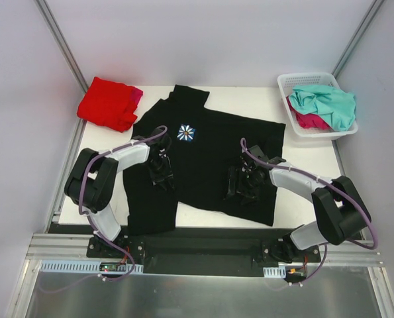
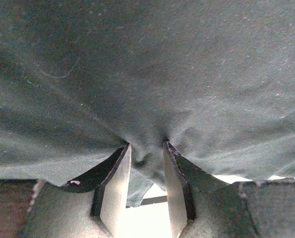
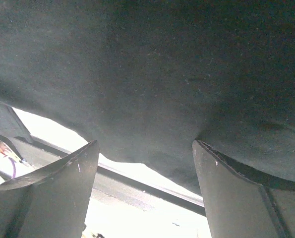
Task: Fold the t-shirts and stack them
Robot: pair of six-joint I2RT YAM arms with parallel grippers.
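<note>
A large black t-shirt point(image 1: 210, 159) with a white daisy print point(image 1: 186, 132) lies spread across the table. My left gripper point(image 1: 162, 172) sits on its left part, below the daisy. In the left wrist view the left gripper point(image 2: 146, 145) is part open on a puckered fold of the black t-shirt point(image 2: 147, 74). My right gripper point(image 1: 242, 185) rests on the shirt's right half. In the right wrist view the right gripper point(image 3: 145, 143) is open, its tips against the black t-shirt point(image 3: 152, 74), with nothing pinched. A folded red t-shirt point(image 1: 106, 103) lies at the back left on a magenta one point(image 1: 136, 95).
A white lattice basket point(image 1: 301, 81) stands at the back right, holding a teal-mint t-shirt point(image 1: 329, 103) and a magenta-pink one point(image 1: 310, 120). The black shirt's lower edge reaches the table's front edge point(image 1: 203, 228). White walls close in the table on three sides.
</note>
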